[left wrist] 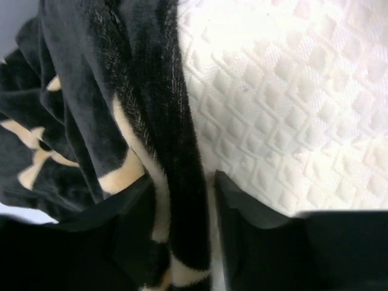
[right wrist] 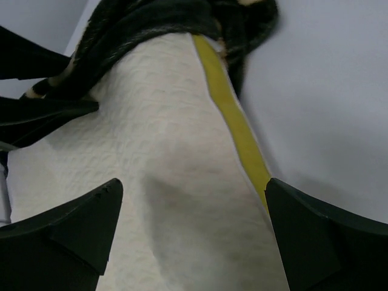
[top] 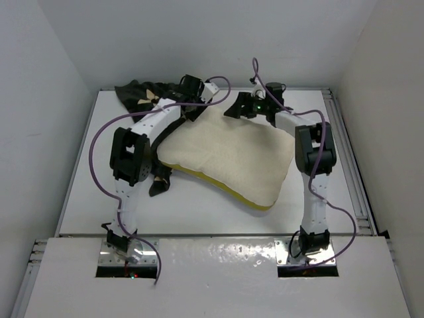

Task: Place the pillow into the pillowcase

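Black pillowcase [top: 136, 93] bunches beyond pillow [top: 228, 156]; left arm [top: 156, 122] crosses both.

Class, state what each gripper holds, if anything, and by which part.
Left gripper pinches the pillowcase by a fold at its edge. Right gripper, open astride the pillow, holds nothing.

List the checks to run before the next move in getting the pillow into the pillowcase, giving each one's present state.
1. Left hand has the pillowcase hem between its fingers: ok.
2. Right hand open, astride the pillow: ok.
3. Pillow's far end under the pillowcase's mouth: ok.
4. Pillow mostly inside: not ok, most of it lies bare.
5. Mouth spread wide: cannot tell, fabric bunched.
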Controlling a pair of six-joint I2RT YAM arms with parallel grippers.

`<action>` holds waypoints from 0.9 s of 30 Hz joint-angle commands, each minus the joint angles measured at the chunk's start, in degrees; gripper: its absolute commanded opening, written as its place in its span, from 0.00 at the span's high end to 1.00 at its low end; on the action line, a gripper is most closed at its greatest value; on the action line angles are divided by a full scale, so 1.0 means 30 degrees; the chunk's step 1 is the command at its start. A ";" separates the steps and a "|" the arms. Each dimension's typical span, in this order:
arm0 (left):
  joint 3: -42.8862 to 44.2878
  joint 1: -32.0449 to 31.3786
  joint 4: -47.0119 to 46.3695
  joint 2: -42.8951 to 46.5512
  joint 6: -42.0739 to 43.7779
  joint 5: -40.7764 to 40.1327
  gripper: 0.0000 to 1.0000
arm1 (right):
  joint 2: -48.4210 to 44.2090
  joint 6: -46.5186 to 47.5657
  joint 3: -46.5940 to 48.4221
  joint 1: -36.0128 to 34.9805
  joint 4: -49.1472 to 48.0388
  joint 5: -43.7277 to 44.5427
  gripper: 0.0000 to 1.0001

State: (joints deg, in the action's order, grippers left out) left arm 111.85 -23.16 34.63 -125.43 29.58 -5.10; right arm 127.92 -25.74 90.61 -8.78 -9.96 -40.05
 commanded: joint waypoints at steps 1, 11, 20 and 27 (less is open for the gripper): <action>0.0392 0.0072 0.0676 -0.0202 -0.0223 0.0093 0.65 | 0.1241 0.0434 0.1758 -0.0853 -0.2132 -0.3199 0.01; 0.1296 0.0394 0.1022 -0.0176 -0.0018 0.1607 1.00 | 0.0347 0.7080 0.1062 -0.2728 0.5158 0.0578 0.21; 0.2793 -0.0601 0.5057 0.2375 0.2706 0.8526 1.00 | -1.0596 0.8729 -0.8063 -0.5657 0.4598 0.1100 0.82; 0.2150 -0.0308 0.7468 0.2989 0.3351 0.9317 1.00 | -1.2788 0.2985 -0.8966 -0.2204 0.1350 0.2041 0.01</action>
State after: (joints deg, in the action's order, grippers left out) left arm 116.99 -24.08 54.57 -120.46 37.19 18.96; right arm 89.10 -10.24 60.64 -20.18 -0.23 -34.26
